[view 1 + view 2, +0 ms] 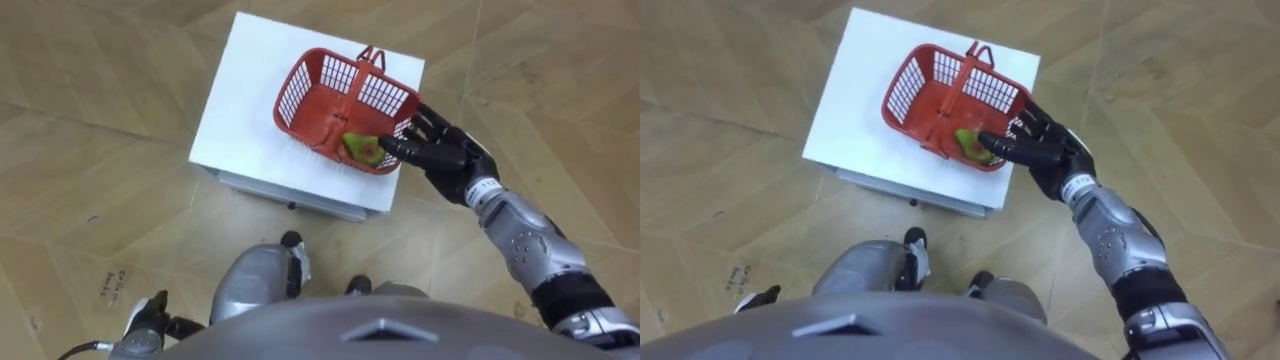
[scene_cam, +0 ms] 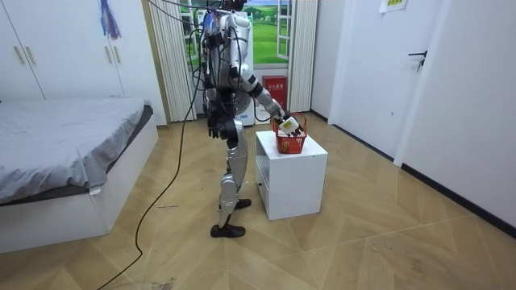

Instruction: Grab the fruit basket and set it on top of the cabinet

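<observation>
Fingers [image 1: 398, 150] of right hand [image 1: 450, 160], left eye view: straight, spread, gripping nothing, tips against the rim of the red plastic lattice basket [image 1: 296, 92] on the white box-shaped surface [image 1: 245, 120]; green fruit [image 1: 362, 148] lies inside by them | right eye view: same contact at the basket's corner | room view: robot stands beside the surface; left hand [image 2: 215, 126] hangs at its hip, fingers' state unreadable

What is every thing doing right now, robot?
Fruit basket: upright on the white table, not lifted.
Green fruit: lying inside the basket.
Right robot hand: open, at the basket's rim.
Left robot hand: low beside the robot's leg.
</observation>
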`<state>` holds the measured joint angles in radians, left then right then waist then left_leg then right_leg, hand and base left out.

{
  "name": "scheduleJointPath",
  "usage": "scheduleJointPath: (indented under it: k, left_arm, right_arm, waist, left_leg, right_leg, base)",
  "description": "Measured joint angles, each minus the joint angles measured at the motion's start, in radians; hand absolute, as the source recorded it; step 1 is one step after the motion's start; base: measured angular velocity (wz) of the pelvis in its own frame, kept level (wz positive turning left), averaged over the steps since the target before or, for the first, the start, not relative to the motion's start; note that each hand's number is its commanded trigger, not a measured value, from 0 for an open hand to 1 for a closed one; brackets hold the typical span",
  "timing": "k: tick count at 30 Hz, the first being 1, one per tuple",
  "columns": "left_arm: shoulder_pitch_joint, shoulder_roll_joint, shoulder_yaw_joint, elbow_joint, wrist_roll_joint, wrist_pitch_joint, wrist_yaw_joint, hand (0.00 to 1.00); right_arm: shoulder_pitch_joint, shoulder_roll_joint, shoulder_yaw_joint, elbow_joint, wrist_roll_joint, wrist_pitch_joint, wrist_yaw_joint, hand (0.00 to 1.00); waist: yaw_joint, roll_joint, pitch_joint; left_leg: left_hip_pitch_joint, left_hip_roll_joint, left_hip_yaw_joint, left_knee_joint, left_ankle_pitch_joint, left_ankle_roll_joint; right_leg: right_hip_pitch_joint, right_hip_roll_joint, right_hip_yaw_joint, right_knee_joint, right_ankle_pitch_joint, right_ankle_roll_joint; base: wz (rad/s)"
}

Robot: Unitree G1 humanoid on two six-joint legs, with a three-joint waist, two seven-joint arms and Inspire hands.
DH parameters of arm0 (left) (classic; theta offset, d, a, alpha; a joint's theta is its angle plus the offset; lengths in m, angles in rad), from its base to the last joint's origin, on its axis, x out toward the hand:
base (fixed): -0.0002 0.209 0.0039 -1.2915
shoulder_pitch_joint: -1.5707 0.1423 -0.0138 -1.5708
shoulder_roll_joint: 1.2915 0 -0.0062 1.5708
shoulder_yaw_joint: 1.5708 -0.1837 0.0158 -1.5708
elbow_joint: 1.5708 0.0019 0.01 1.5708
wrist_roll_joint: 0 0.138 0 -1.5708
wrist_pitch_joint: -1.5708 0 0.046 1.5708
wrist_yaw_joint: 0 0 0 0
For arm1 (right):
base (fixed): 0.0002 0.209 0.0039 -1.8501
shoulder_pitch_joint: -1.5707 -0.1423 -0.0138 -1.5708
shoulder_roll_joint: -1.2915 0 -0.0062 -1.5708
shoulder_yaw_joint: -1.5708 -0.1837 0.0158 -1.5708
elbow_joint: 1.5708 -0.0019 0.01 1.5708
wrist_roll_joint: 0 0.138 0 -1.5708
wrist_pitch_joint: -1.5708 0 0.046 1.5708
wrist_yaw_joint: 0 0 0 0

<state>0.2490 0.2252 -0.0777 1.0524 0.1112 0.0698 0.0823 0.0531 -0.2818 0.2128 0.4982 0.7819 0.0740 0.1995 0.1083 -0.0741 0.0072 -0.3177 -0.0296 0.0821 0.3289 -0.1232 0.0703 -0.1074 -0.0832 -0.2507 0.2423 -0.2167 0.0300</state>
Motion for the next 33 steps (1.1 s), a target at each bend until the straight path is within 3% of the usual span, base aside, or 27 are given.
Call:
scheduleJointPath:
  k: [9,14,20,22,24,25,27,29,33]
  left_arm:
    - [-0.005,-0.003,0.035,0.049,0.002,-0.026,-0.030,0.00]
    - [-0.004,-0.003,0.040,0.065,0.004,-0.026,-0.035,0.00]
    - [-0.007,-0.002,0.098,0.061,0.010,-0.029,-0.015,0.00]
    - [-0.007,-0.003,0.109,0.062,0.011,-0.026,-0.008,0.00]
    - [-0.007,-0.010,0.124,0.062,0.011,-0.025,0.002,0.00]
    - [-0.007,-0.015,0.133,0.058,0.010,-0.026,0.003,0.00]
    - [-0.002,-0.018,0.139,0.058,0.014,-0.026,0.016,0.00]
    - [0.007,-0.019,0.165,0.045,0.047,-0.028,0.029,0.00]
    - [0.007,-0.023,0.175,0.044,0.089,-0.032,0.047,0.00]
  right_arm:
    - [0.075,-0.001,-0.090,-0.163,0.005,-0.020,0.001,0.00]
    - [0.090,-0.002,-0.122,-0.241,0.040,-0.022,0.032,0.00]
    - [0.118,0.002,-0.129,-0.248,0.051,-0.052,0.032,0.00]
    - [0.145,0.005,-0.130,-0.206,0.044,-0.055,0.036,0.00]
    - [0.158,0.012,-0.145,-0.123,0.021,-0.057,0.042,0.00]
    - [0.180,0.016,-0.169,-0.074,0.012,-0.058,0.041,0.00]
    - [0.199,0.023,-0.207,0.059,-0.028,-0.062,0.030,0.00]
    - [0.209,0.025,-0.255,0.260,-0.118,-0.065,0.001,0.00]
    - [0.214,0.031,-0.290,0.518,-0.206,-0.068,-0.034,0.00]
  waist:
    - [-0.030,0.005,0.0021]
    - [-0.050,0.008,-0.0018]
    - [-0.058,0.009,-0.0068]
    - [-0.065,0.015,-0.0034]
    - [-0.073,0.014,-0.0128]
    - [-0.077,0.024,-0.0079]
    - [-0.089,0.027,-0.0062]
    - [-0.096,0.028,-0.0115]
    - [-0.110,0.023,-0.0088]
  left_leg:
    - [0.049,0.018,0.040,-0.006,-0.013,-0.005]
    - [0.058,0.021,0.060,-0.006,-0.014,-0.005]
    - [0.087,0.025,0.073,-0.016,-0.020,-0.007]
    - [0.102,0.029,0.079,-0.023,-0.023,-0.009]
    - [0.105,0.030,0.080,-0.023,-0.025,-0.009]
    - [0.107,0.029,0.080,-0.024,-0.026,-0.008]
    - [0.124,0.026,0.080,-0.032,-0.026,-0.008]
    - [0.142,0.022,0.081,-0.046,-0.026,-0.009]
    - [0.171,0.017,0.084,-0.055,-0.024,-0.011]
  right_leg:
    - [0.033,0.013,0.050,-0.006,0.011,0.000]
    - [0.035,0.019,0.075,-0.023,0.014,-0.003]
    - [0.066,0.021,0.083,-0.040,0.025,-0.002]
    - [0.073,0.019,0.085,-0.040,0.025,-0.002]
    - [0.074,0.019,0.083,-0.037,0.025,-0.002]
    - [0.078,0.018,0.083,-0.040,0.025,-0.002]
    - [0.094,0.017,0.084,-0.045,0.025,-0.002]
    - [0.112,0.014,0.085,-0.057,0.023,0.000]
    - [0.131,0.010,0.086,-0.061,0.015,0.000]
  base:
    - [-0.16]
    - [-0.13]
    - [-0.06]
    - [-0.07]
    - [-0.02]
    - [0.00]
    - [0.00]
    - [-0.02]
    - [0.00]
